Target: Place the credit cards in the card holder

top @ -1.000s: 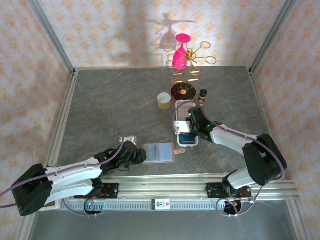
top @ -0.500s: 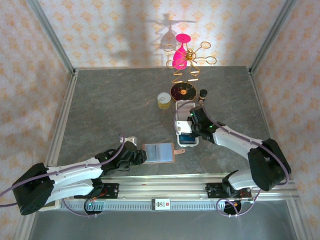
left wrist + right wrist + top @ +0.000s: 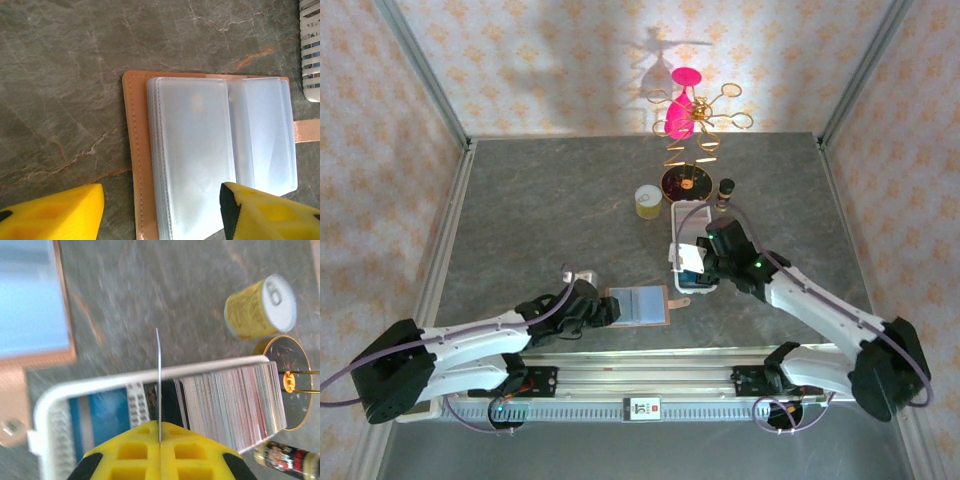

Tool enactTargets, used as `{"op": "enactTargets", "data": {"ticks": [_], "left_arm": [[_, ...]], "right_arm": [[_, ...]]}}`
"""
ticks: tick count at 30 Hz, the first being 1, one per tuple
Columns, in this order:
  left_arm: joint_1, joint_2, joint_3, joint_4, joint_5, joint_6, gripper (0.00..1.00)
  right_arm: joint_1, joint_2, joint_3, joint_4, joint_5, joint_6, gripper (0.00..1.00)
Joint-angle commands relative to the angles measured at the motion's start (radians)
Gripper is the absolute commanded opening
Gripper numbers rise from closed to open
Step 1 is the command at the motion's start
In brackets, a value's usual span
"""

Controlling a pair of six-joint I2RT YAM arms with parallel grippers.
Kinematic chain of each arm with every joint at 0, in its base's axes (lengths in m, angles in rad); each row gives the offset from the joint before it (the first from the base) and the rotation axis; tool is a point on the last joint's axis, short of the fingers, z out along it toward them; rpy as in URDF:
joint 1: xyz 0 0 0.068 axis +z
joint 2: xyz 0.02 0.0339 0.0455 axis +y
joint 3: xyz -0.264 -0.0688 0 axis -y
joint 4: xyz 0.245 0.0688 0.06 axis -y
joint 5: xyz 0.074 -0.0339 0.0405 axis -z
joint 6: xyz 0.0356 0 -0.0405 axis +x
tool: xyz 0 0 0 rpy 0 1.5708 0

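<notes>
- Your right hand [image 3: 159, 434] has just shut on one credit card [image 3: 158, 375], pinched edge-on between its yellow fingers. A second ago those fingers were part open over the white tray [image 3: 100, 384].
- That card now rises clear of its neighbours, so the pick looks made. The other cards [image 3: 225, 400] stay packed upright in the tray.
- Your left hand [image 3: 160, 215] has widened. Its fingers stand apart over the near edge of the card holder [image 3: 215, 140] and grip nothing.
- The holder lies open on the table [image 3: 75, 75], clear sleeves up, just beside the tray.
- With nothing pinning it, expect the holder to slide when the card pushes into a sleeve.
</notes>
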Motion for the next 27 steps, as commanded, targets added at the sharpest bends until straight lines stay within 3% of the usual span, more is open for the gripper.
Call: {"op": "enactTargets", "data": {"ticks": [1,3,9,15,19,27], "left_arm": [[0.006,0.028,0.041,-0.049,-0.034,0.029,0.66],[0.005,0.04,0.049,-0.055,-0.039,0.03,0.66],[-0.005,0.07,0.069,-0.084,-0.069,0.031,0.67],[-0.022,0.122,0.118,-0.131,-0.091,0.034,0.67],[-0.038,0.149,0.149,-0.161,-0.113,0.031,0.66],[-0.043,0.214,0.187,-0.187,-0.139,0.049,0.61]], "right_arm": [[0.012,-0.092,0.023,0.007,-0.167,0.335,0.0],[0.015,-0.127,0.005,0.065,-0.244,0.528,0.0],[0.018,-0.111,-0.008,0.159,-0.152,1.237,0.0],[0.024,-0.058,-0.146,0.314,-0.24,1.689,0.0],[0.066,-0.066,-0.294,0.464,-0.242,1.857,0.0],[0.184,0.023,-0.357,0.606,-0.202,1.934,0.0]]}}
